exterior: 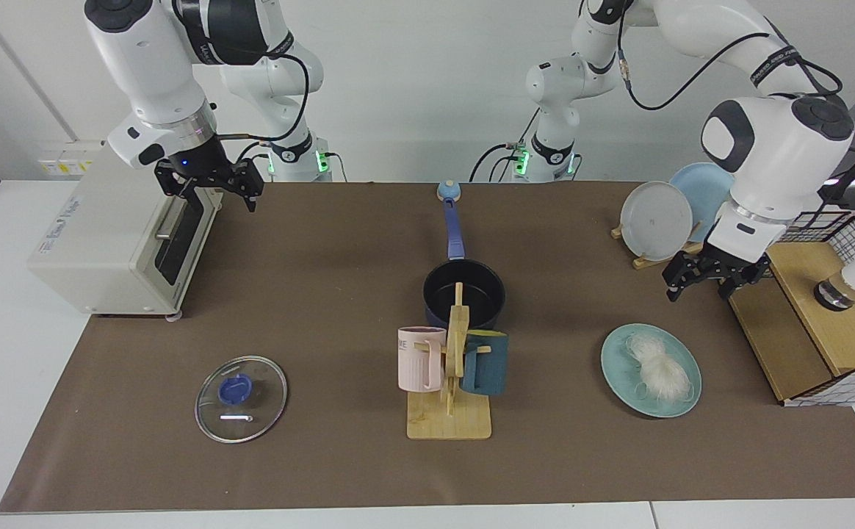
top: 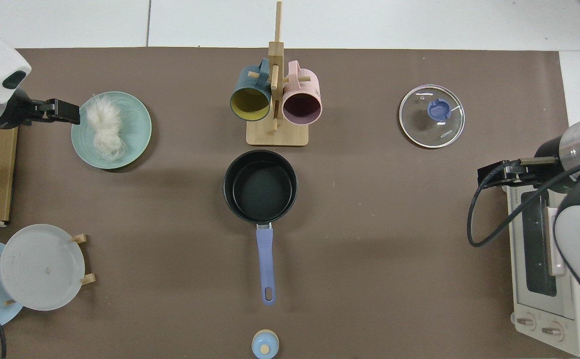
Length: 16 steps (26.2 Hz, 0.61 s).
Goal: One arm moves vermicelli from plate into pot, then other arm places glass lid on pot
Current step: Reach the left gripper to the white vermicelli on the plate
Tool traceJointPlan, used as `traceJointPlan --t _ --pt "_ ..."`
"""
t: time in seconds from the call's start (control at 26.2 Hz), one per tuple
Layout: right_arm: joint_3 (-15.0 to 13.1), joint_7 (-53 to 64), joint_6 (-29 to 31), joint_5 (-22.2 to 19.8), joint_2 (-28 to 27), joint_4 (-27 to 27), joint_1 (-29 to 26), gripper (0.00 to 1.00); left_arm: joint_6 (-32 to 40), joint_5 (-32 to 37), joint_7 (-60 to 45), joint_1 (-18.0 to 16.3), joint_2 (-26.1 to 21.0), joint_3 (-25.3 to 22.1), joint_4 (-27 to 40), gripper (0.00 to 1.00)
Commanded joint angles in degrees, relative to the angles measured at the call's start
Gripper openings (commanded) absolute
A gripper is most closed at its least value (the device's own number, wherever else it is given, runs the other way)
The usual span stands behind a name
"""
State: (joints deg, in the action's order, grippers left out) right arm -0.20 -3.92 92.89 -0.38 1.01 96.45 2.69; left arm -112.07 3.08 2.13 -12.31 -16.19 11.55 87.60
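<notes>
A brown mat (exterior: 325,455) covers the white table under a pale wall. At the facing view's left, the right gripper (exterior: 211,192) waits beside the toaster oven (exterior: 104,242), jaws spread and empty. Near the front lies the lid (exterior: 241,399), flat, knob up: glass, heavy for its size, slick and breakable, so in my judgement the blue knob is the only safe hold. At centre the pot (exterior: 464,294) stands empty behind the mug rack (exterior: 451,382). Further along, the plate (exterior: 618,367) carries the vermicelli (exterior: 659,367), a loose pale bundle, light, soft, springy, likely to shed strands; a pinch across its thick middle seems best. The left gripper (exterior: 705,283) hangs above and behind the plate, jaws spread, holding nothing.
</notes>
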Motion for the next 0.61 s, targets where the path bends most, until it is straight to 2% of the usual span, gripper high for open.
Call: traceJointPlan --t 0.0,0.15,0.38,0.57 --pt "0.11 -0.91 0.10 0.20 -0.05 -0.30 -0.05 1.00 -1.39 1.32 -1.24 0.71 -5.50 -0.30 -5.32 1.00" --pt "0.11 -0.82 0.18 0.20 -0.05 -0.30 -0.05 1.00 -3.15 1.49 -3.27 0.80 -10.87 -0.04 -9.02 1.00" --pt "0.11 -0.91 1.15 0.29 -0.05 -0.30 -0.58 1.00 -10.26 5.88 -6.69 1.85 -17.29 -0.13 -9.73 1.00" --pt "0.11 -1.26 0.71 0.29 0.04 -0.30 -0.67 1.00 -10.97 6.15 -6.78 1.85 -18.97 -0.04 -10.17 1.00"
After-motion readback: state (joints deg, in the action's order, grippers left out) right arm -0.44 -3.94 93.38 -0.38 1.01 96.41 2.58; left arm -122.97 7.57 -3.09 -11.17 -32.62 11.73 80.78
